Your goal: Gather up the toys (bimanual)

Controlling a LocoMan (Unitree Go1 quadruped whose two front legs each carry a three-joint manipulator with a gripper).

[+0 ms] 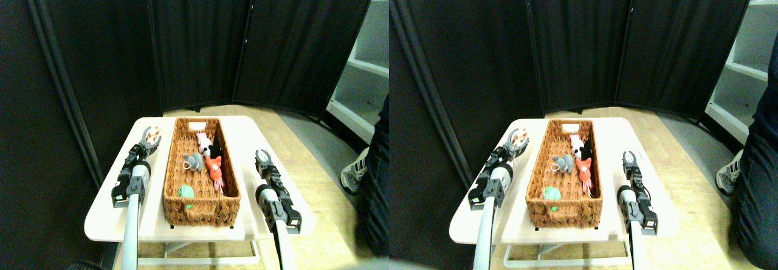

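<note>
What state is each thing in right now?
Basket: upright on the table, open-topped.
Grey toy: lying inside the basket.
Orange-red toy: in the basket.
Pink toy: in the basket, far end.
Black-and-white toy: in the basket, beside the pink one.
Green toy: in the basket, near end.
Striped toy: on the table, at the left hand.
Right hand: empty, over the table.
</note>
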